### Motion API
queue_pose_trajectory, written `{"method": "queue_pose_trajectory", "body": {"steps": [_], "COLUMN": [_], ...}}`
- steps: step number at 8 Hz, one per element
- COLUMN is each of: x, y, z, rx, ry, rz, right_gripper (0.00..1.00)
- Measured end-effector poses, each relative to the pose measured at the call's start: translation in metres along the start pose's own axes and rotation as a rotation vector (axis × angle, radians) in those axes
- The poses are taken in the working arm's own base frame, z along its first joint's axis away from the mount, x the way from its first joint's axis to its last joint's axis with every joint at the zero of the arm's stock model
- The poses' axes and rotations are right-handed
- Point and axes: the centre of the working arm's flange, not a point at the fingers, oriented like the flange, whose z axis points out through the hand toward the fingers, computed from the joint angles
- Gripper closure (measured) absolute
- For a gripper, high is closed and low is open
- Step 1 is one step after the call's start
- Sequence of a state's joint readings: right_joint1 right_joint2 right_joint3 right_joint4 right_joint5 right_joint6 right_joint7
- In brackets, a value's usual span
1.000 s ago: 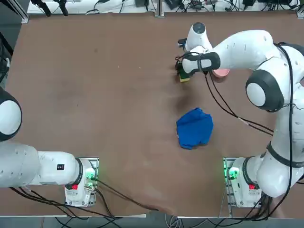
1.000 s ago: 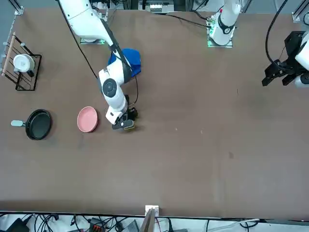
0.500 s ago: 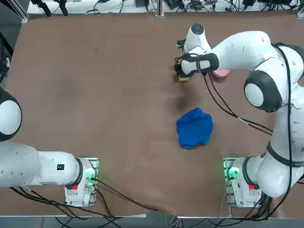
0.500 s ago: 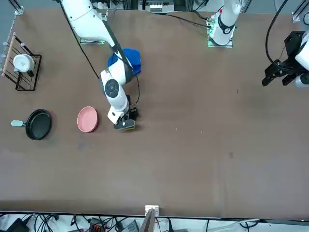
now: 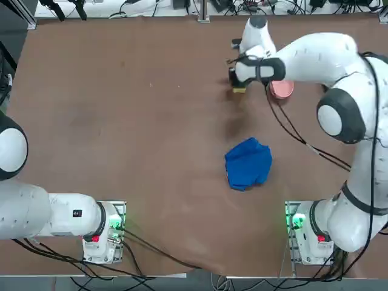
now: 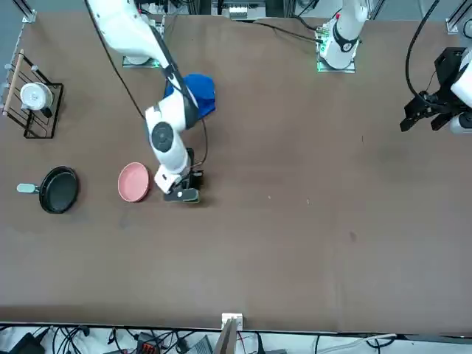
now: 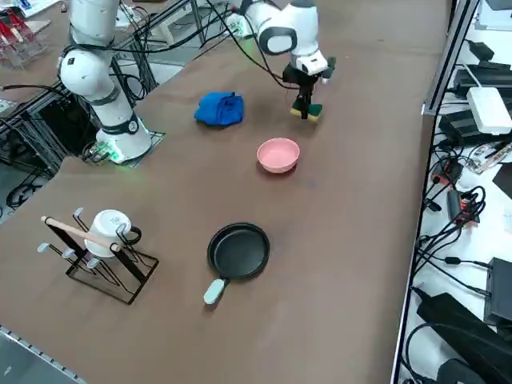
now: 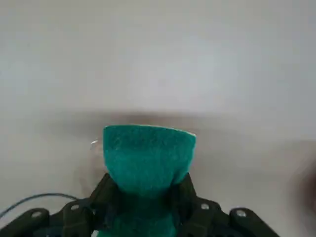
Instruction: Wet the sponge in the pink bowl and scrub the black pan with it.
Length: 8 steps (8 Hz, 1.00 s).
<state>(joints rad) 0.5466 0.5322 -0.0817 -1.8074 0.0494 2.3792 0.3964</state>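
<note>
My right gripper (image 5: pixel 236 80) is shut on the sponge (image 5: pixel 239 90), pinching its middle so the green face (image 8: pixel 148 158) bulges between the fingers (image 8: pixel 106 190). The sponge (image 7: pixel 309 111) hangs low over the table, a short way from the pink bowl (image 6: pixel 133 182). In the top view the bowl (image 5: pixel 282 89) is partly covered by my arm. The black pan (image 6: pixel 59 189) with its light handle (image 7: pixel 213 291) lies beyond the bowl (image 7: pixel 278 154), on the side away from the sponge (image 6: pixel 187 195).
A crumpled blue cloth (image 5: pixel 248 163) lies nearer my base. A wire rack holding a white mug (image 6: pixel 33 99) stands past the pan (image 7: pixel 238 250), near the table's corner. Cables and equipment run along the table's far edge (image 7: pixel 432 96).
The gripper's fingers have shut on the sponge. Gripper and sponge have shifted a little toward the pink bowl.
</note>
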Motion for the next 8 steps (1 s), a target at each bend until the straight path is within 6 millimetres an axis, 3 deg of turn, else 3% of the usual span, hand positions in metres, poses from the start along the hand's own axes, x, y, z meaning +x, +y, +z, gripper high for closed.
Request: {"method": "queue_pose_trajectory", "body": {"steps": [2, 4, 6, 7, 8], "x": [0.013, 0.021, 0.026, 0.024, 0.02], "y": [0.047, 0.114, 0.177, 0.189, 0.19], "z": [-0.05, -0.069, -0.058, -0.045, -0.031], "rx": [-0.021, -0.04, -0.041, -0.044, -0.049], "ry": [-0.024, -0.097, -0.149, -0.174, -0.201], "rz": [0.056, 0.026, 0.008, 0.009, 0.008], "right_gripper": [0.44, 0.44, 0.44, 0.44, 0.44]}}
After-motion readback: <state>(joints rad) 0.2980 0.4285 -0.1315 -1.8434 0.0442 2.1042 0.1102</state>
